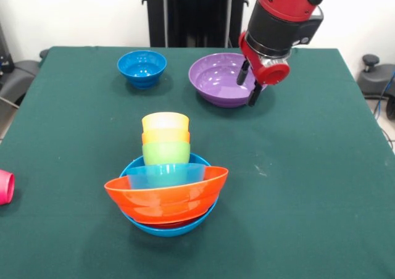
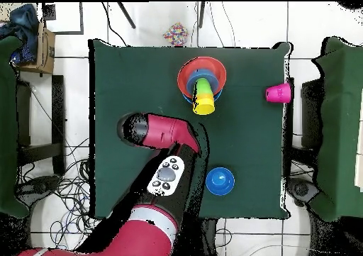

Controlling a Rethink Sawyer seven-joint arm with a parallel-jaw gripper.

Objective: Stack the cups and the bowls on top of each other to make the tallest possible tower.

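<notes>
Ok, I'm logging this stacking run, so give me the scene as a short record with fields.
tower: yellow cup on orange cup on green cup, nested in tilted orange bowl and light-blue bowl
loose: purple bowl, dark-blue bowl, pink cup on its side
gripper: gripper open, empty, at the purple bowl's rim
surface: green table

tower (image 1: 165,180) mid-table, two bowls (image 1: 142,67) behind – lone cup (image 1: 5,186) at edge
</notes>
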